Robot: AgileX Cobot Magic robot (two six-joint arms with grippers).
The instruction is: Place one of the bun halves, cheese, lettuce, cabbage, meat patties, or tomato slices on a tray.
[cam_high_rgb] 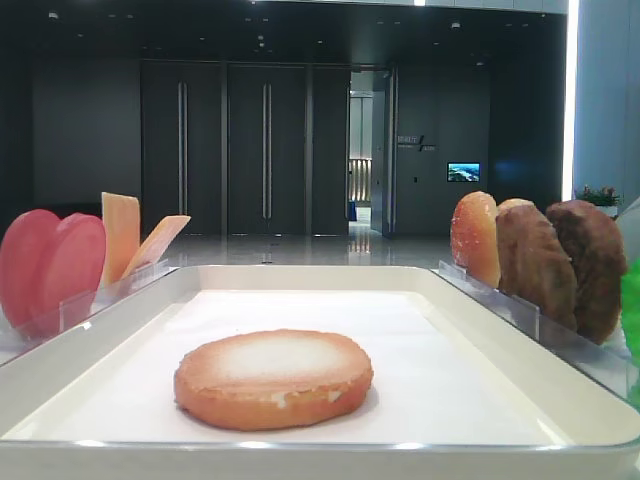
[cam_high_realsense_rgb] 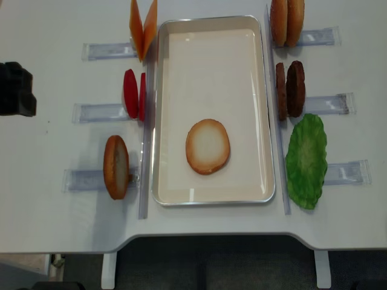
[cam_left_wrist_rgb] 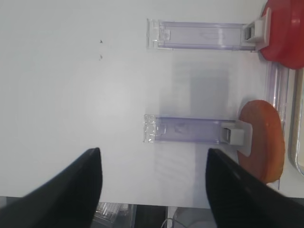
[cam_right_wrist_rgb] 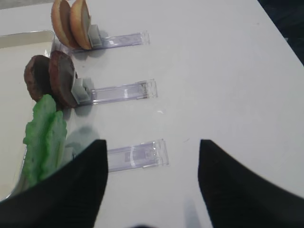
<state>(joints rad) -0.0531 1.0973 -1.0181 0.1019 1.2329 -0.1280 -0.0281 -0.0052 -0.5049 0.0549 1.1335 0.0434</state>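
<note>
Bun half [cam_high_realsense_rgb: 207,146] flat on tray [cam_high_realsense_rgb: 210,54], pale face up, placed. Left tool [cam_left_wrist_rgb: 153,185] spread, empty; right tool [cam_right_wrist_rgb: 152,178] spread, empty, over table [cam_high_realsense_rgb: 54,217].

Bun half [cam_high_rgb: 273,379] flat on white tray [cam_high_rgb: 480,320], pale face up

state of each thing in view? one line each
bun half: lying flat in the tray, pale face up
tray: holds only that bun half
meat patties: two, upright in holder
tomato slices: upright in holder
cheese: upright, leaning apart
lettuce: beside the tray
left gripper: open, empty
right gripper: open, empty
</note>
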